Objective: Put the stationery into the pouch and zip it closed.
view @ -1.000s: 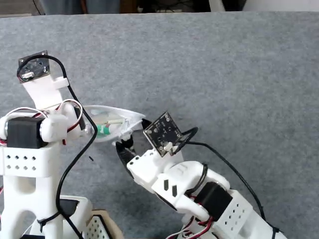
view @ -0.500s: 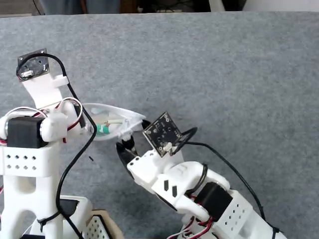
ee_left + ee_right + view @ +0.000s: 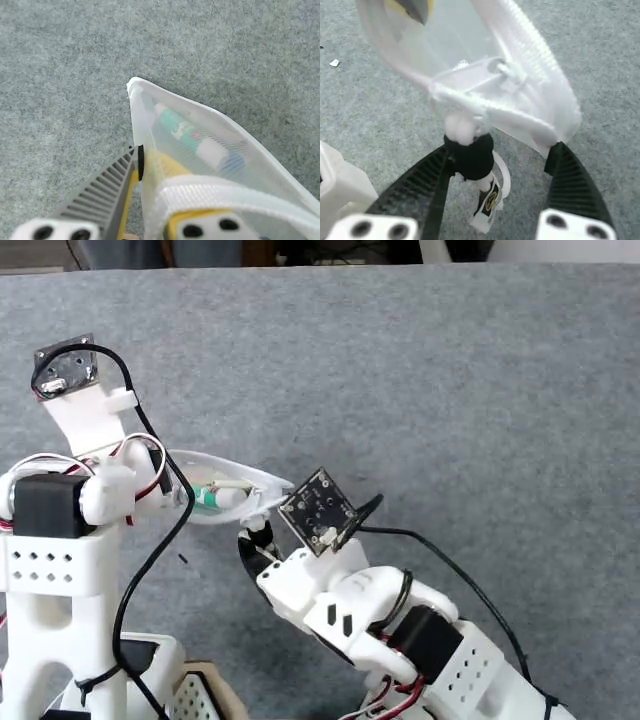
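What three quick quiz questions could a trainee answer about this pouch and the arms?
1. True or false: the pouch is empty.
2. Choose one: the right pincer is A) open, at the pouch's zipper end; B) shut on a pen.
3. Fill in: the green-and-white marker lies ___ the pouch.
Key: 1 false; 2 A; 3 inside.

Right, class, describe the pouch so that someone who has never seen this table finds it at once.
On the grey table, look between the left arm and the right arm. There the left gripper grips one end of the pouch. Unlike everything around it, it is see-through white mesh, with green and white stationery showing inside.
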Tool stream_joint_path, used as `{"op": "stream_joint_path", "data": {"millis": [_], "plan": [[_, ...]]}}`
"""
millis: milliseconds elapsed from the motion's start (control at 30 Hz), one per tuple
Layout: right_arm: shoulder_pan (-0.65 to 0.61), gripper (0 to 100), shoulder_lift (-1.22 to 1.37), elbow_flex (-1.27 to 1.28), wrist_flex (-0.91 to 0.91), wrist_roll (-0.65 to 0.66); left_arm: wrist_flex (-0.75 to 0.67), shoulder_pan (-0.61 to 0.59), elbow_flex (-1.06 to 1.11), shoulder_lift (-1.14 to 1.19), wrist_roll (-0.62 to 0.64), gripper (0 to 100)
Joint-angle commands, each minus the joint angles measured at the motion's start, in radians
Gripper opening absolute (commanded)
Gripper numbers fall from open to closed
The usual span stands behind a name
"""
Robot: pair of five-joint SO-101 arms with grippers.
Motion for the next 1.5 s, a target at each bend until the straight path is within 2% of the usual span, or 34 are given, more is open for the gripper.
{"op": "stream_joint_path", "data": {"millis": [0, 100, 133, 200, 367, 633, 967, 1467], "plan": [[-0.014, 16.1, 0.004, 0.001, -0.031, -0.002, -0.035, -0.002, -0.059, -0.018, 0.012, 3], [-0.014, 1.6, 0.004, 0.002, -0.052, -0.002, -0.035, -0.002, -0.059, -0.018, 0.012, 3], [-0.014, 1.1, 0.004, 0.002, -0.052, -0.002, -0.034, -0.002, -0.059, -0.018, 0.012, 3], [0.003, 4.3, 0.004, 0.002, -0.051, -0.002, -0.034, -0.002, -0.059, -0.018, 0.012, 3], [0.071, 1.1, 0.001, -0.007, -0.048, -0.002, -0.032, -0.002, -0.059, -0.018, 0.011, 3], [0.152, 1.4, -0.119, -0.042, -0.009, -0.002, -0.029, -0.002, -0.058, -0.018, 0.008, 3], [0.149, 1.4, -0.162, -0.407, 0.324, -0.002, -0.029, -0.002, -0.058, -0.018, 0.011, 3], [0.153, 1.4, -0.162, -0.527, 0.411, 0.009, -0.026, -0.002, -0.051, -0.018, 0.008, 3]]}}
